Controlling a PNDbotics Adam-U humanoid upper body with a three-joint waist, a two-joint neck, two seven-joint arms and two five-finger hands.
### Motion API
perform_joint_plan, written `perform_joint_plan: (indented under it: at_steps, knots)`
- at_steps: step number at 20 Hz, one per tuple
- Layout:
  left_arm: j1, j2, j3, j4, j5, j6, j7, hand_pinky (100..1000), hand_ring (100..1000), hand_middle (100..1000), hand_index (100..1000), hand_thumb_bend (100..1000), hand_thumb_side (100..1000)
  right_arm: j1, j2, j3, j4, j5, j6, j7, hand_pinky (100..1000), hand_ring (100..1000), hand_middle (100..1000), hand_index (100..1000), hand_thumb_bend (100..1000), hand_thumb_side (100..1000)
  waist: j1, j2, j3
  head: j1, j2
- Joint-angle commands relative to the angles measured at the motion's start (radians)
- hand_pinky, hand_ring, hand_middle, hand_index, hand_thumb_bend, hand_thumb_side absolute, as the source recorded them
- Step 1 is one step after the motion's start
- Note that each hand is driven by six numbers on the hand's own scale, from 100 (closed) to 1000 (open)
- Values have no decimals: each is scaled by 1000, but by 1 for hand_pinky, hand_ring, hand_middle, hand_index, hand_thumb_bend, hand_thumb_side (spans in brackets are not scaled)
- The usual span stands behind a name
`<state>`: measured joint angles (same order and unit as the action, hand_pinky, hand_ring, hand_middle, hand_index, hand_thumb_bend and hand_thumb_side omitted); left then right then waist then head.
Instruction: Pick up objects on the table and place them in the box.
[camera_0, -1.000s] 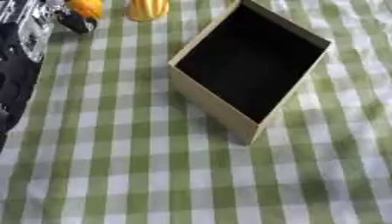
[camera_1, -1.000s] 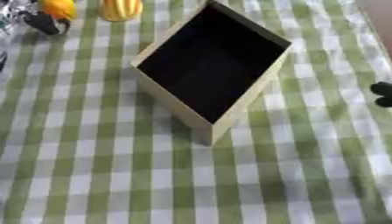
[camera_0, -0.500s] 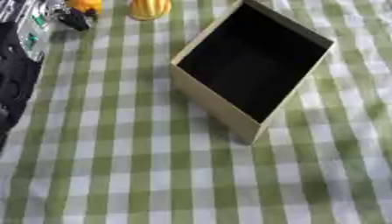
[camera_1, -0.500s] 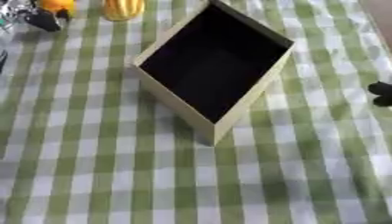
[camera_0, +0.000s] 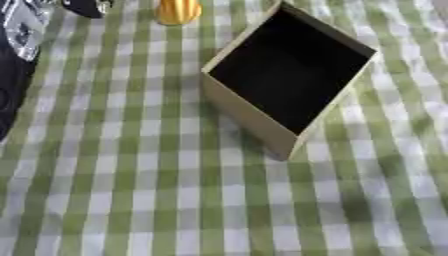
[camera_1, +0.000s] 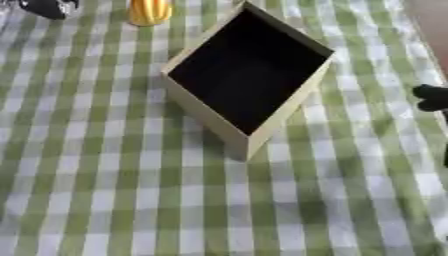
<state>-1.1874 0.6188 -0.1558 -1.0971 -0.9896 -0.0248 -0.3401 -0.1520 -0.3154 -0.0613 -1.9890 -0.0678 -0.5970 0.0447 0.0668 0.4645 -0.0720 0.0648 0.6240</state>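
An open tan cardboard box (camera_0: 249, 112) with a dark, empty inside stands askew in the middle of the green-and-white checked cloth. A yellow object (camera_0: 178, 10) stands at the far edge, just left of the box's far corner. My left arm (camera_0: 17, 35) runs along the left edge, and my left hand (camera_1: 48, 7) shows only as a dark shape at the top left, left of the yellow object. My right hand (camera_1: 433, 97) pokes in at the right edge, apart from the box, with only dark fingertips showing.
The checked cloth (camera_0: 131, 200) covers the table in front of and beside the box. A strip of brown surface (camera_1: 433, 20) shows at the top right, beyond the cloth's edge.
The orange thing seen at my left hand earlier no longer shows; the hand has slid toward the top edge. The box and the yellow object have stayed put.
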Motion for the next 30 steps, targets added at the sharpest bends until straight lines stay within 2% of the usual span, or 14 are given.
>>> perform_joint_plan:
  at_steps: [1,8,13,21,30]
  knots:
    - [26,65,-42,-167,78,-19,-28,634,676,610,767,120,100,5,-27,-11,-11,-16,-4,-6,869,773,615,778,100,548,-10,-41,7,-11,7]
    - [162,94,-136,-607,298,-22,-101,635,658,602,766,100,100,18,-33,-23,-11,-36,-14,-18,866,773,619,780,100,547,-29,-78,22,-30,14]
    - [222,80,-201,-870,382,1,-126,630,642,590,759,100,100,19,-41,-35,-11,-51,-27,-30,865,773,621,780,100,547,-40,-92,29,-48,18]
    - [242,-37,-305,-903,388,-54,-145,626,632,584,752,100,100,21,-41,-40,-11,-57,-21,-41,865,773,622,780,100,549,-37,-104,40,-63,24]
    - [299,-101,-315,-903,297,3,-165,625,632,584,750,100,100,21,-31,-37,-11,-52,-7,-41,866,774,621,780,100,552,-32,-103,43,-75,20]
